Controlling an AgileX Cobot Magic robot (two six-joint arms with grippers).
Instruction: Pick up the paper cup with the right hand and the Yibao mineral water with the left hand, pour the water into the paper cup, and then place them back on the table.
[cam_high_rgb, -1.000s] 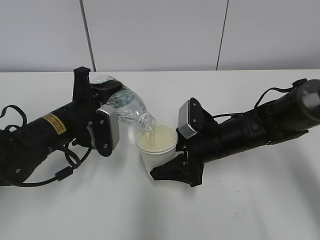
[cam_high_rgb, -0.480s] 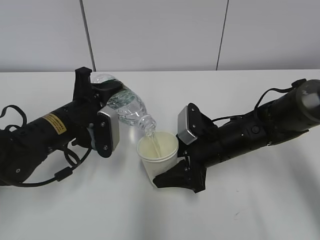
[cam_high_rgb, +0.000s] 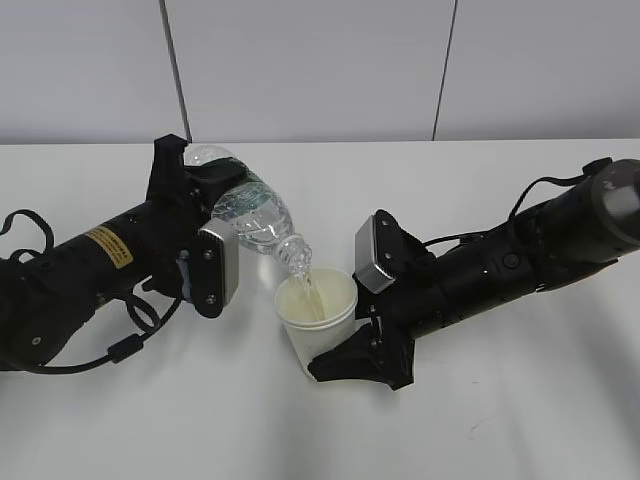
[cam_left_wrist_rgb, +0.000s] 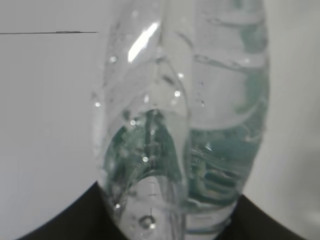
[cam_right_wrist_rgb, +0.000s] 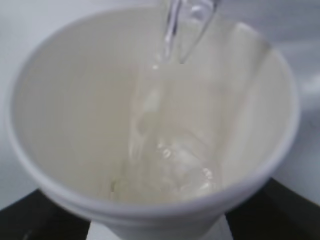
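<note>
The clear ribbed water bottle (cam_high_rgb: 245, 215) with a green label is tilted, mouth down to the right, over the white paper cup (cam_high_rgb: 318, 315). A thin stream of water falls into the cup. My left gripper (cam_high_rgb: 205, 195), on the arm with the yellow sticker, is shut on the bottle, which fills the left wrist view (cam_left_wrist_rgb: 185, 125). My right gripper (cam_high_rgb: 345, 360) is shut on the lower part of the cup and holds it a little above the table. The right wrist view looks into the cup (cam_right_wrist_rgb: 150, 115), with water pooling inside.
The white table (cam_high_rgb: 520, 420) stretches around both arms, with a small dark scuff (cam_high_rgb: 476, 427) at the front right. A pale panelled wall (cam_high_rgb: 320, 70) stands behind the far edge. A black cable (cam_high_rgb: 130, 330) loops under the left arm.
The right gripper has lowered the cup slightly and shifted it a little right. The bottle has tipped a bit further, and water keeps pouring.
</note>
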